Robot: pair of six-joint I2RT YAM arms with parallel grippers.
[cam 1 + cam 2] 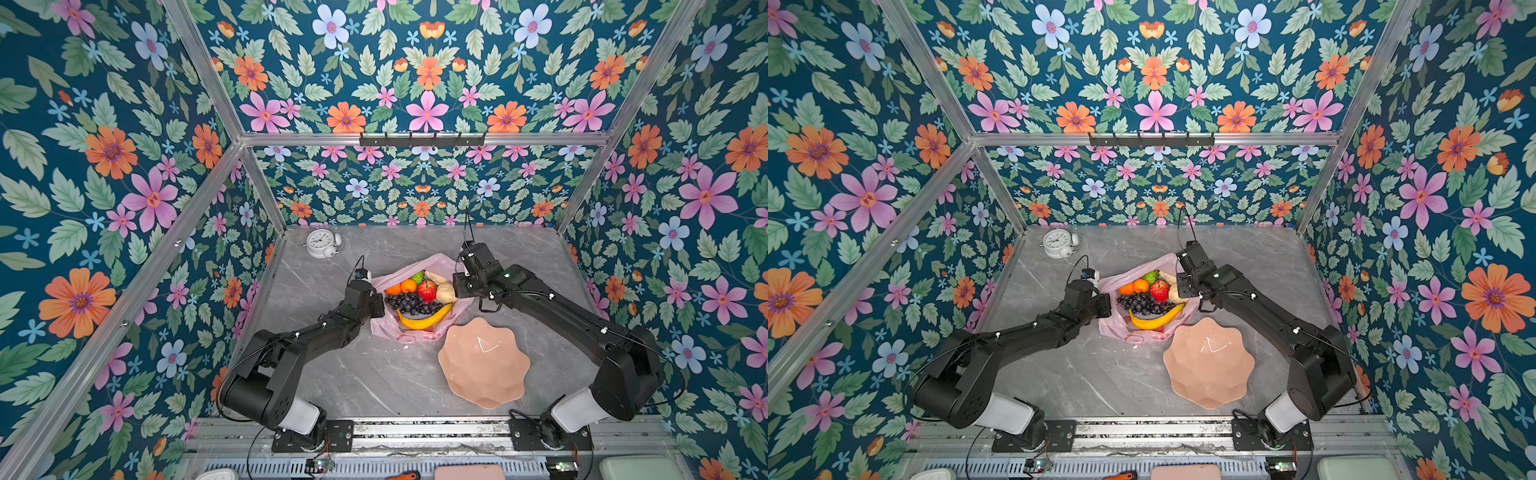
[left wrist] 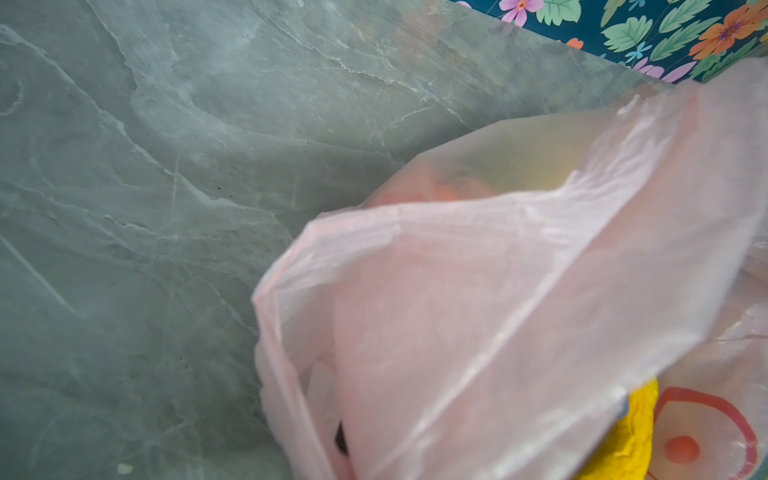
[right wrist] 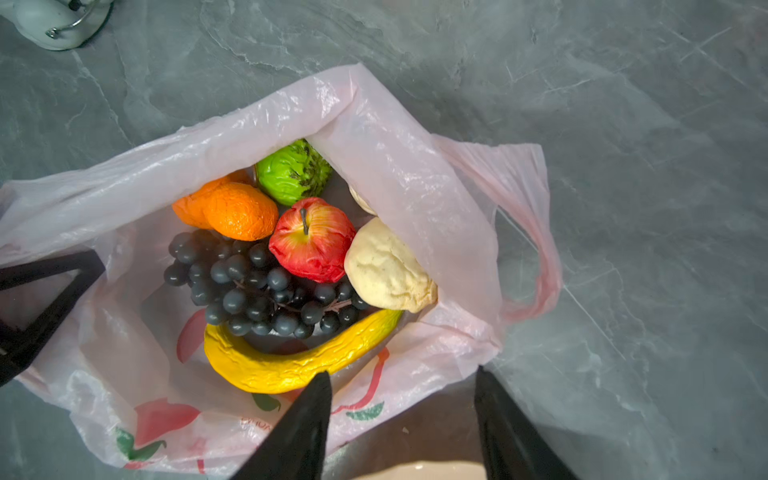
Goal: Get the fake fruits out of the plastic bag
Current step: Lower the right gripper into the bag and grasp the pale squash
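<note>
The grey marble table (image 1: 365, 374) takes up the whole floor of the flowered booth. Toward its front right sits the scalloped peach bowl (image 1: 484, 365). Just behind the bowl, at mid-table, the pink plastic bag (image 3: 415, 174) lies with its mouth spread upward and every fake fruit inside it. A white alarm clock (image 1: 322, 243) stands in the back left corner, well apart from the bag.

In the bag, the yellow banana (image 3: 291, 370) curves along the front of the pile, and the dark grape bunch (image 3: 257, 286) lies against it. The cream lumpy piece (image 3: 386, 266) touches the red apple (image 3: 311, 241). Two oranges (image 3: 243, 212) sit side by side by the bumpy green fruit (image 3: 291, 172).

The left gripper (image 1: 377, 303) is closed on the bag's left rim (the film is drawn so close to its wrist camera that the fingers are hidden). The right gripper (image 3: 401, 374) hangs over the bag's right edge, fingers (image 3: 299, 428) spread, nothing between them.
</note>
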